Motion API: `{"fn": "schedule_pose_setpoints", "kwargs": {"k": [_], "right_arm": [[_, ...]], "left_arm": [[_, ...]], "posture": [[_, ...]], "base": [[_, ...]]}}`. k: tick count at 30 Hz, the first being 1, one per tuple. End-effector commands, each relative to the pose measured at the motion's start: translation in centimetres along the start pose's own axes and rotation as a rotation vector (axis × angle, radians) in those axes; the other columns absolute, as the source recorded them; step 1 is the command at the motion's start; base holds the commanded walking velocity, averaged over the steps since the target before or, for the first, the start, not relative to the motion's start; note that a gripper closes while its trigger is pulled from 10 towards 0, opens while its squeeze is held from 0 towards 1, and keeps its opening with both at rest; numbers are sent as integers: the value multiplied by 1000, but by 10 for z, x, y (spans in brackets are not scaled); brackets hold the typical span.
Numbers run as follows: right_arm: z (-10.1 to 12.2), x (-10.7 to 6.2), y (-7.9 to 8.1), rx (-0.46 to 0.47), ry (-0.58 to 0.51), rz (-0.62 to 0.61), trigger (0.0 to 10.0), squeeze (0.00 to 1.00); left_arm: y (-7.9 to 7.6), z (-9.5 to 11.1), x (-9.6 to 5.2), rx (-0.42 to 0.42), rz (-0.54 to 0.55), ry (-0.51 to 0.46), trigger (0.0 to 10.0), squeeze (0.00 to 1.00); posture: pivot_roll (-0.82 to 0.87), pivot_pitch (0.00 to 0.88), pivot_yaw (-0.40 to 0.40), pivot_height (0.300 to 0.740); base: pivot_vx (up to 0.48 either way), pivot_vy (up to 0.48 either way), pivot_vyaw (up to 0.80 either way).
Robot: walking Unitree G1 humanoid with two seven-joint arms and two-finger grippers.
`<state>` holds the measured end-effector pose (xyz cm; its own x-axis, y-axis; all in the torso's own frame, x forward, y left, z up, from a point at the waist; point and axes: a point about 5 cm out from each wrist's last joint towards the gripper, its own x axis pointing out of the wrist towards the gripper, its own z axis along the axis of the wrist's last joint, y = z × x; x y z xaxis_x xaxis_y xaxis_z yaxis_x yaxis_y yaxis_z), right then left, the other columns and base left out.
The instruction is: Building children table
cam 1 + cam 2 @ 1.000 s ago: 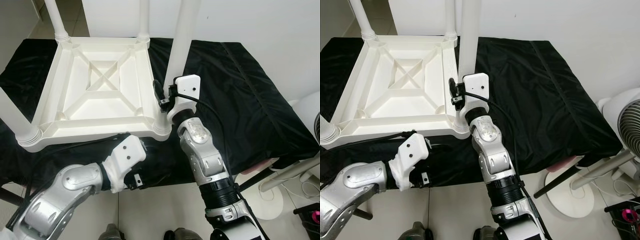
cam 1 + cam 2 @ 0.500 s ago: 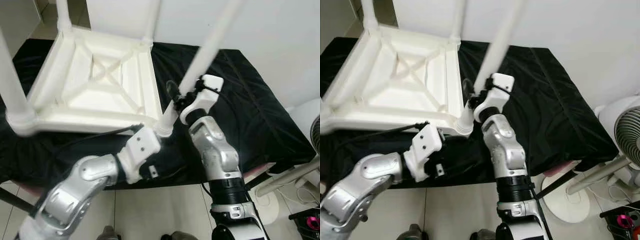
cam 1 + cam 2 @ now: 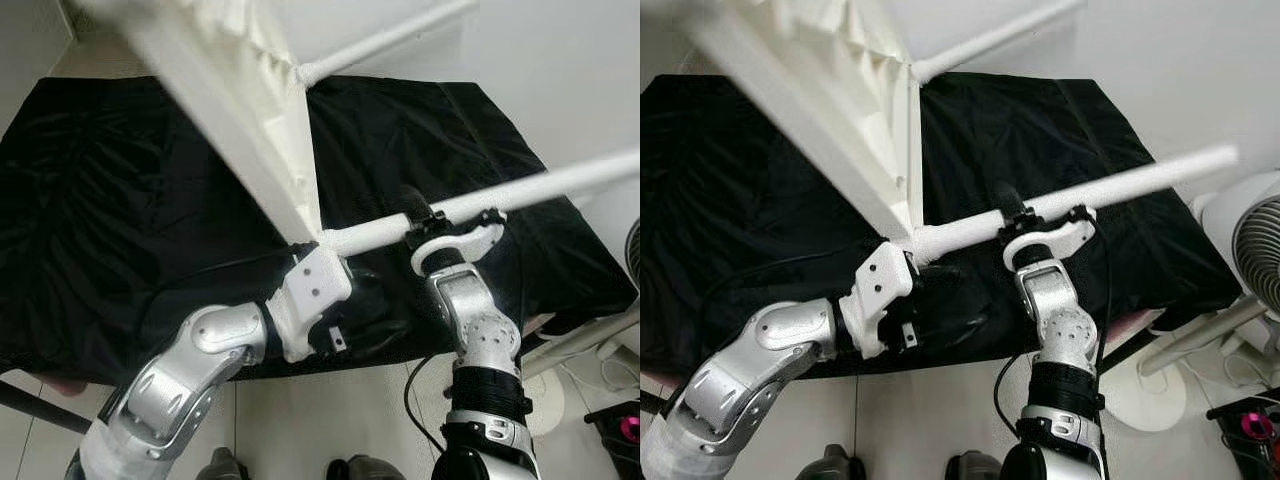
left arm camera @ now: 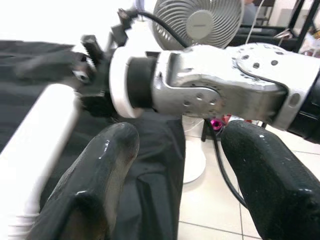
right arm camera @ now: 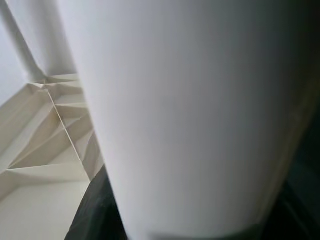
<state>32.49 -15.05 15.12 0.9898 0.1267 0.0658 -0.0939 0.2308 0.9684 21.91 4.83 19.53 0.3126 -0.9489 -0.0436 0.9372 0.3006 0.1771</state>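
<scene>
Table (image 3: 250, 110), white plastic, tipped on edge above black cloth (image 3: 120, 200), underside ribs facing right. Two legs visible, both pointing right: far leg (image 3: 385, 40) and near leg (image 3: 520, 190). Right gripper (image 3: 425, 215) clamped round near leg, close to its corner socket. Left gripper (image 4: 170, 175) under that near corner; fingers (image 4: 95, 175) spread apart, nothing between them. White fan (image 3: 1255, 260) on floor at right, beside cloth's edge.
</scene>
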Motion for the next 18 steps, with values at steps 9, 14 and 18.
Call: {"fn": "schedule_pose_setpoints", "kwargs": {"k": [9, 14, 18], "right_arm": [[-23, -9, -31, 250, 24, 12, 10000, 0], [-19, -10, -32, 304, 15, 32, 10000, 0], [-18, -11, -32, 309, 9, 34, 10000, 0]], "left_arm": [[31, -9, 8, -4, 310, 71, 10000, 0], [47, -7, 11, -23, 392, 82, 10000, 0], [45, -10, 17, -12, 358, 123, 10000, 0]], "posture": [[-47, 86, 4, 740], [-42, 91, 12, 740], [-42, 100, 22, 740]], "base": [[0, 0, 0], [0, 0, 0], [0, 0, 0]]}}
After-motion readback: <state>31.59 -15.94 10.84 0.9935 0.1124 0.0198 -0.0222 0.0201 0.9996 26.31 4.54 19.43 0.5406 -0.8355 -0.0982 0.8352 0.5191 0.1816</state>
